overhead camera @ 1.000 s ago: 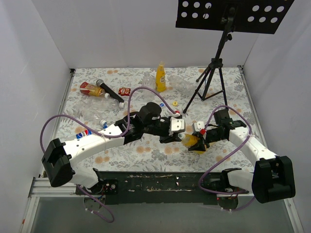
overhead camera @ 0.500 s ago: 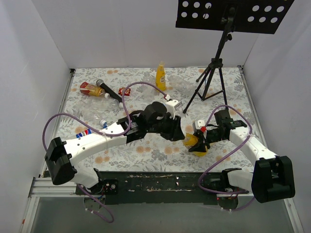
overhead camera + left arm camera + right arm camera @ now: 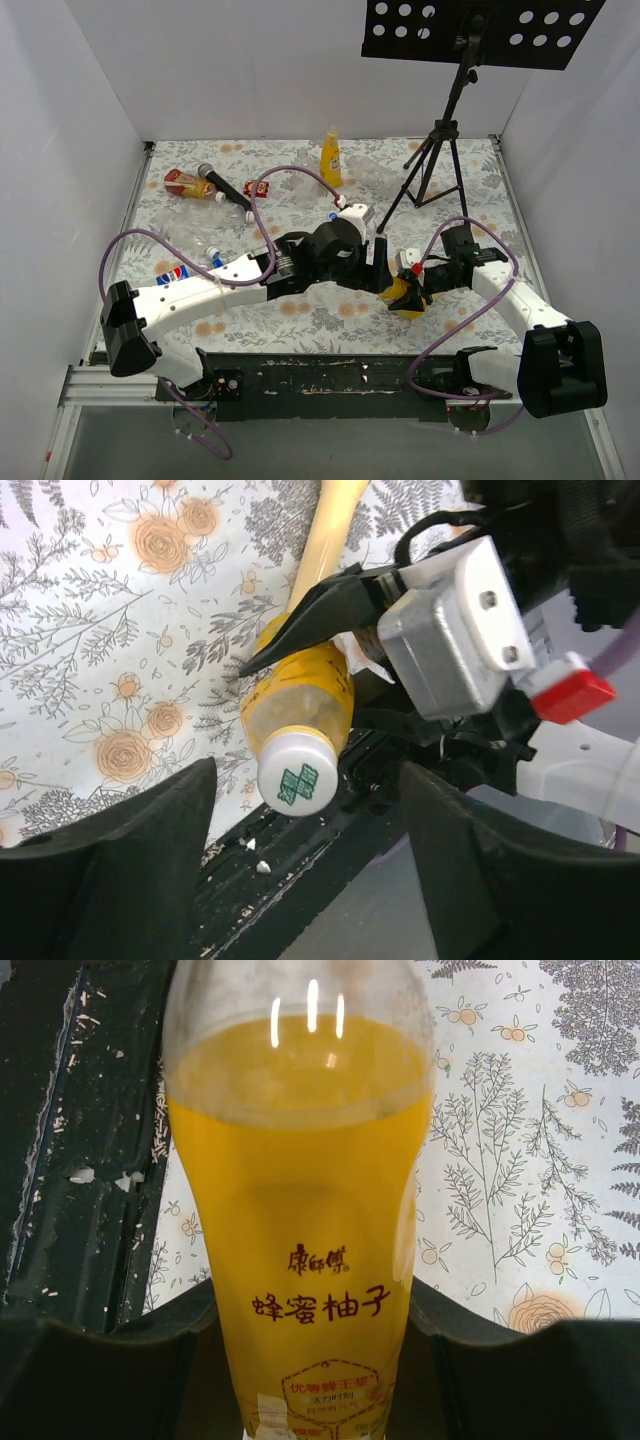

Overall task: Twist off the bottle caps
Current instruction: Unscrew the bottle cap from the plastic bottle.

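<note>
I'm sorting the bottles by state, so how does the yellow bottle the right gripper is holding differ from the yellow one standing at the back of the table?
The held bottle is clamped in the right gripper and tilted; the back bottle stands upright, untouched. The held bottle sits near the front edge by both arms; the back bottle is far from them. Both hold yellow-orange drink.

Yellow bottle point(image 3: 297, 705), white cap point(image 3: 297, 783), seemingly green-marked.
</note>
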Available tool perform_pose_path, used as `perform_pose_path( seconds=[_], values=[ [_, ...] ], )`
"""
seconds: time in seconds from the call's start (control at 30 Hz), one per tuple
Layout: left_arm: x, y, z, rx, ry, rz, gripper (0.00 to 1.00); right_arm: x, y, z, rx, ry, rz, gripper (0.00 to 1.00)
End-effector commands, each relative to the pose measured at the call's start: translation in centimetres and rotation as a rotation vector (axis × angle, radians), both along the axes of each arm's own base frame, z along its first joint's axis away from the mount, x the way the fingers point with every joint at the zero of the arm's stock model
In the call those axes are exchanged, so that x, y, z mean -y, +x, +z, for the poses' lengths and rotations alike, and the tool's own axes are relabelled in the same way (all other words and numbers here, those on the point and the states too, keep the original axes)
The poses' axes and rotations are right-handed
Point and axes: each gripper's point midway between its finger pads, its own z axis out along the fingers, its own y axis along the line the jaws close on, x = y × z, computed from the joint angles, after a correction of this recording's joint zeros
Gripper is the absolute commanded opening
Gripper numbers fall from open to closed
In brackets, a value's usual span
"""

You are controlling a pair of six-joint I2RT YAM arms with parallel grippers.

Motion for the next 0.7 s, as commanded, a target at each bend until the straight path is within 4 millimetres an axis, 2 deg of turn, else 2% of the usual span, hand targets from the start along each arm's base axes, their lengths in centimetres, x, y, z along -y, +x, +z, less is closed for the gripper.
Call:
perform_pose_path(
  seconds=[0.0, 0.1, 0.13, 0.27, 0.3, 0.4, 0.47, 0.57, 0.67],
  values=[
    [-2.2, -1.1, 4.7, 0.218, -0.050, -0.151, 0.82, -0.9, 0.8, 1.9, 0.069, 0.064, 0.031, 0.01],
    [-4.0, -2.2, 4.6, 0.390, 0.018, -0.339, 0.98, -0.8, 0.8, 1.9, 0.071, 0.063, 0.031, 0.01],
    [-4.2, -3.0, 4.5, 0.443, 0.019, -0.429, 0.98, -0.8, 0.8, 1.9, 0.072, 0.063, 0.031, 0.01],
    [-5.2, -3.6, 2.6, 0.771, 0.097, -0.702, 0.98, -0.8, 0.7, 1.8, 0.069, 0.061, 0.032, 0.01],
    [-5.2, -3.6, 1.9, 0.847, 0.108, -0.751, 0.98, -0.8, 0.7, 1.8, 0.071, 0.060, 0.032, 0.01],
    [-4.6, -3.0, 2.3, 1.062, 0.097, -0.805, 0.98, -0.8, 0.7, 1.7, 0.073, 0.059, 0.030, 0.01],
    [-3.7, -2.2, 3.1, 1.115, 0.060, -0.808, 0.98, -0.8, 0.8, 1.6, 0.072, 0.058, 0.029, 0.01],
    [-3.0, -0.2, 3.4, 1.077, 0.023, -0.814, 0.98, -0.8, 0.8, 1.6, 0.070, 0.057, 0.030, 0.01],
    [-2.4, 0.3, 3.7, 1.066, -0.034, -0.827, 0.97, -0.8, 0.8, 1.7, 0.071, 0.058, 0.029, 0.01]
  ],
)
